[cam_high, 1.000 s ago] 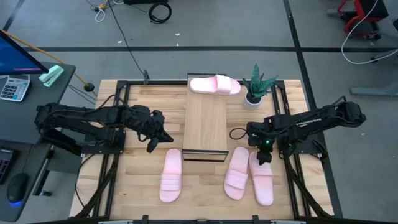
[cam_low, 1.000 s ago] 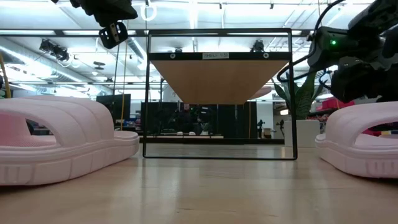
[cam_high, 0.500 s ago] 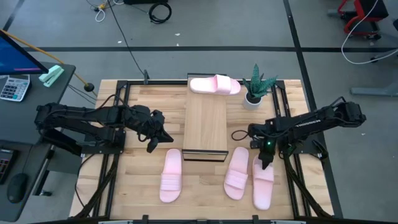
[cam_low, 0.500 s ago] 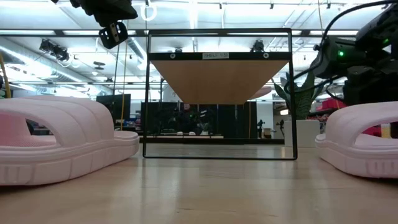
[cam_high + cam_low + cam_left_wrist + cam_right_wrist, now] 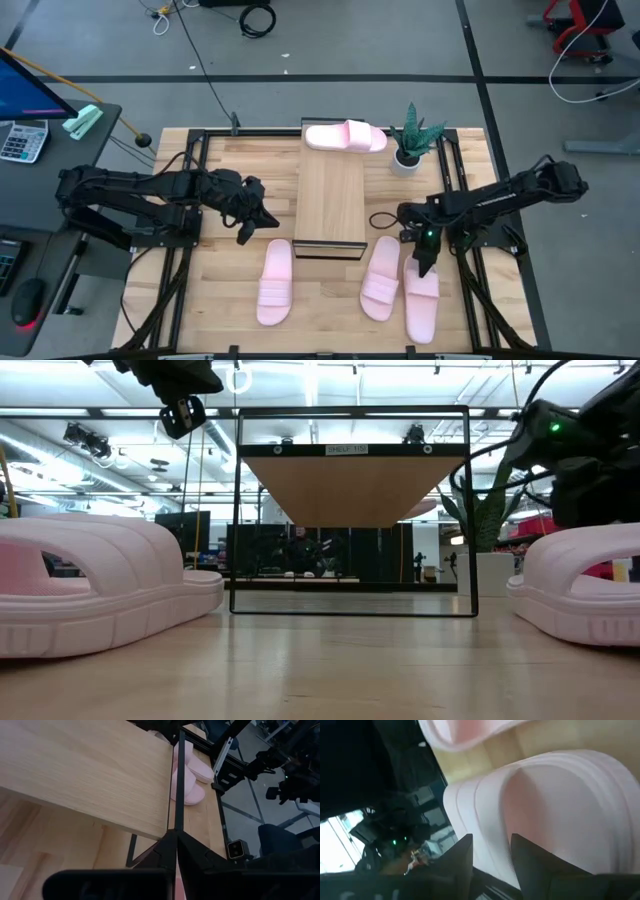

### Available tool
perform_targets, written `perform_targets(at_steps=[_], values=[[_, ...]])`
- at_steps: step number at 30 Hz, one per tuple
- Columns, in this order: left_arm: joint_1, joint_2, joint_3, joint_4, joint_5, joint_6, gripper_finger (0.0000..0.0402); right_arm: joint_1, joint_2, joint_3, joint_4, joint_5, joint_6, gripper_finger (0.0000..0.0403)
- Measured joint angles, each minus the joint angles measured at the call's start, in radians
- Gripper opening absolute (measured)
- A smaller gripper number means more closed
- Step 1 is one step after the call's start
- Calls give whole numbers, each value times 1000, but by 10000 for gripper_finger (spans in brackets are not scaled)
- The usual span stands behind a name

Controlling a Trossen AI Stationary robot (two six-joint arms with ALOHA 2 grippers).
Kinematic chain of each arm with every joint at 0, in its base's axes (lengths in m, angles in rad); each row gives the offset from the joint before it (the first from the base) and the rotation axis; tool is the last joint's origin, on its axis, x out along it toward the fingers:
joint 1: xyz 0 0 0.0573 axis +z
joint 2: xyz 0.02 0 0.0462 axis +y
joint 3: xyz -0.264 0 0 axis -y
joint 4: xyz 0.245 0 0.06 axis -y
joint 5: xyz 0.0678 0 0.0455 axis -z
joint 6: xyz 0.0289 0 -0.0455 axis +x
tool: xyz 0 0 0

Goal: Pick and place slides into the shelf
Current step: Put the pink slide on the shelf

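One pink slide (image 5: 345, 136) is already laid across the far end of the shelf (image 5: 329, 200); three are left on the worktop (image 5: 230, 160). The rightmost slide (image 5: 421, 297) is straddled at its strap by the right pincer (image 5: 425, 262), its fingers (image 5: 462, 855) parted around it. The left pincer (image 5: 247, 228), closed and empty, is parked beside the shelf.

I am reading one small white label (image 5: 347, 449) in the low view, sitting centred on the black bar at the shelf (image 5: 352, 488) board's front edge; it appears to be saying "SHELF" followed by a few characters too small for me to make out. I am finding nothing else legible: the calculator (image 5: 21, 139) keys at the table's left are showing no readable digits.
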Motion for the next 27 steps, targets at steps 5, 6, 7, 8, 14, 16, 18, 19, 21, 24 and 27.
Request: perform_targets(at_steps=[5, 6, 7, 8, 14, 16, 18, 19, 21, 24, 27], values=[[0, 0, 0, 0, 0, 0, 10, 97, -2, 0, 28, 0, 79, 139], [0, 0, 0, 0, 0, 0, 10, 116, -2, 0, 44, 0, 100, 139], [0, 0, 0, 0, 0, 0, 11, 138, -2, 0, 60, 5, 117, 139], [0, 0, 0, 0, 0, 0, 13, 158, -2, 0, 77, 19, 135, 139], [0, 0, 0, 0, 0, 0, 22, 248, -2, 2, 141, 132, 235, 75], [0, 0, 0, 0, 0, 1, 21, 259, -10, 3, 140, 111, 261, 24], [0, 0, 0, 0, 0, 2, 18, 272, -34, 14, 105, 103, 305, 16], [0, 0, 0, 0, 0, 2, 16, 278, -54, 28, 79, 108, 321, 17], [0, 0, 0, 0, 0, 2, 12, 281, -96, 70, 6, 116, 331, 11], [0, 0, 0, 0, 0, 2, 9, 282, -162, 167, -211, 185, 327, 9], [0, 0, 0, 1, 0, 3, 9, 279, -218, 299, -449, 272, 298, 8]])
